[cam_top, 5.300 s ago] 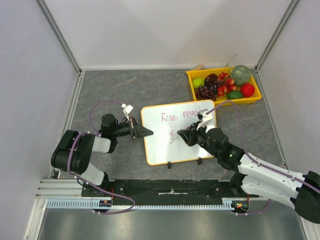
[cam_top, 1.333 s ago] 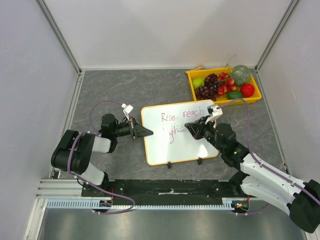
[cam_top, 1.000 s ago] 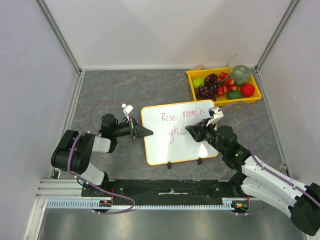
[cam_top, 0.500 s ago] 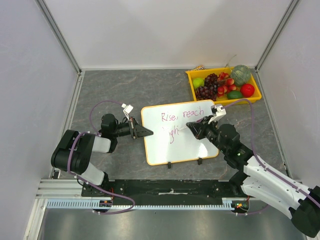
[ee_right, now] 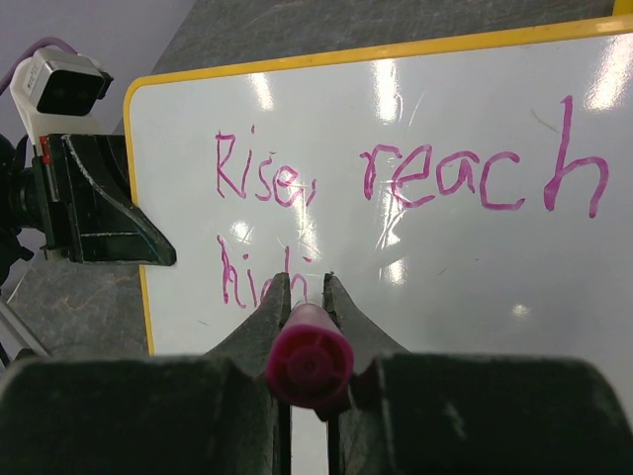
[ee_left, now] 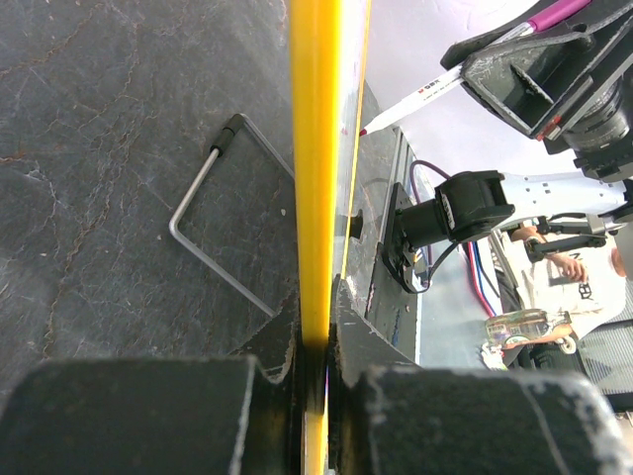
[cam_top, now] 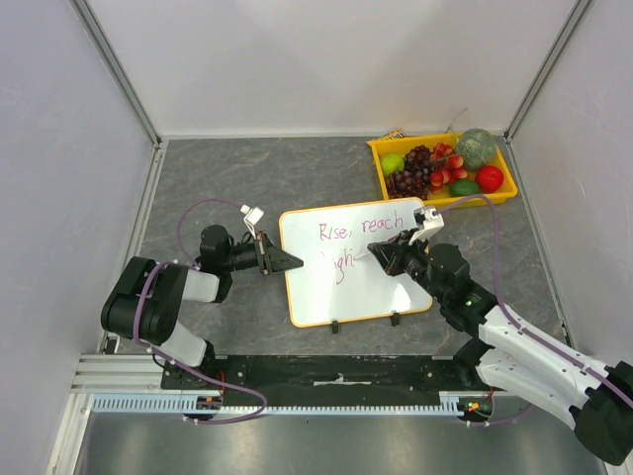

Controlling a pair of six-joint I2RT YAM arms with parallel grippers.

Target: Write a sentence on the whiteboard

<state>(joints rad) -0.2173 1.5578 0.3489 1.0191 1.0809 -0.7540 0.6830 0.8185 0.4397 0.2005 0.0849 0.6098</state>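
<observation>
The whiteboard [cam_top: 348,293], white with a yellow rim, lies tilted in the middle of the table. My left gripper [cam_top: 297,261] is shut on its left edge; in the left wrist view the rim [ee_left: 315,148] runs between the jaws of that gripper [ee_left: 316,336]. The sentence [cam_top: 360,227] in pink reads "Rise, reach" [ee_right: 396,178], with "high" below it. My right gripper [cam_top: 374,252] is shut on a pink marker [ee_right: 307,361], its tip on the board at the second line, just right of the last letter.
A yellow tray [cam_top: 450,201] of fruit stands at the back right, close behind the right arm. Two black clips [cam_top: 336,325] sit on the board's near edge. A wire stand [ee_left: 213,228] shows under the board. Enclosure walls close in on three sides.
The right gripper has shifted the marker slightly along the second line, which has grown by about one letter since the earliest frame. The left gripper and the board have stayed put.
</observation>
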